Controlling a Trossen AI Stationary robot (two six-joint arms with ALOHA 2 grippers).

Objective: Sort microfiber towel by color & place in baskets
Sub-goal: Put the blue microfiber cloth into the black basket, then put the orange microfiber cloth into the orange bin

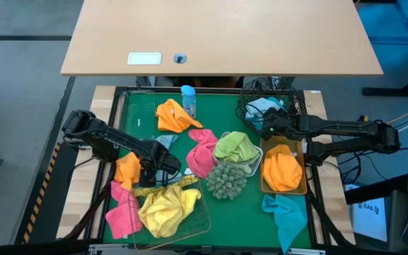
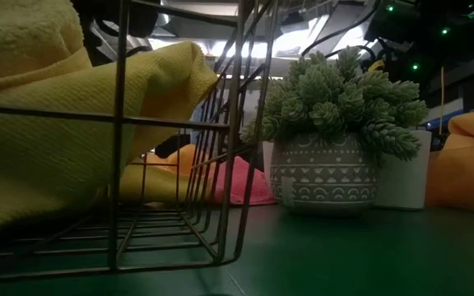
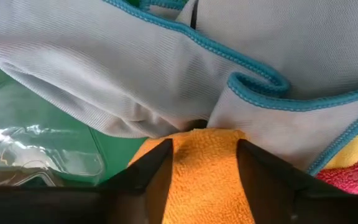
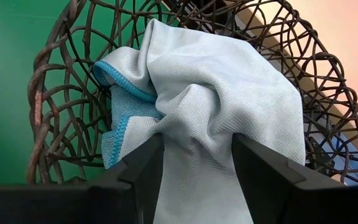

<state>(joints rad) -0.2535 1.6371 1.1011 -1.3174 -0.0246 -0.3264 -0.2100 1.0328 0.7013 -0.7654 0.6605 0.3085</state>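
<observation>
Green table [image 1: 137, 113]: towels scattered, several already binned.
Round black basket [image 4: 55, 93], far right corner: right gripper [image 4: 194, 146] over it, fingers part open above pale blue towel [image 4: 216, 81] lying inside. Judgement: drop done. Lift straight so cloth doesn't snag weave.
Left gripper [image 3: 201, 155], centre-left: fingers closing on orange towel [image 3: 204, 180] under grey towel [image 3: 135, 68]; pull clear before lifting.
</observation>
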